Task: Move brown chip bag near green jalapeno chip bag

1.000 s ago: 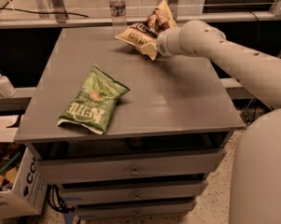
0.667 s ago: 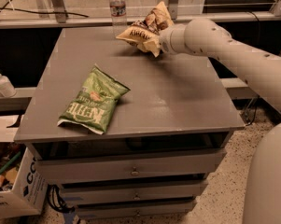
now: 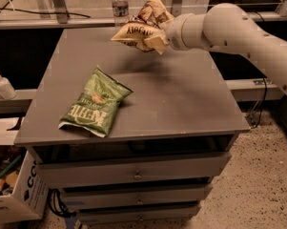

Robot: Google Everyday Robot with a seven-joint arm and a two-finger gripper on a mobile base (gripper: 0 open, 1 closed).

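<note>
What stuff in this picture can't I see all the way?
Camera view:
- Gripper, over the grey table's back part: hidden behind the crinkled brown-and-cream chip bag.
- White robot arm: cut off by the right edge.
- Cardboard box: cut off by the left edge.

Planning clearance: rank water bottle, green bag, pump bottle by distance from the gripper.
Gripper, above the table at its back, holds the brown chip bag.
1. Water bottle, behind it.
2. Green jalapeno chip bag, front left.
3. Pump bottle, far left.
</note>
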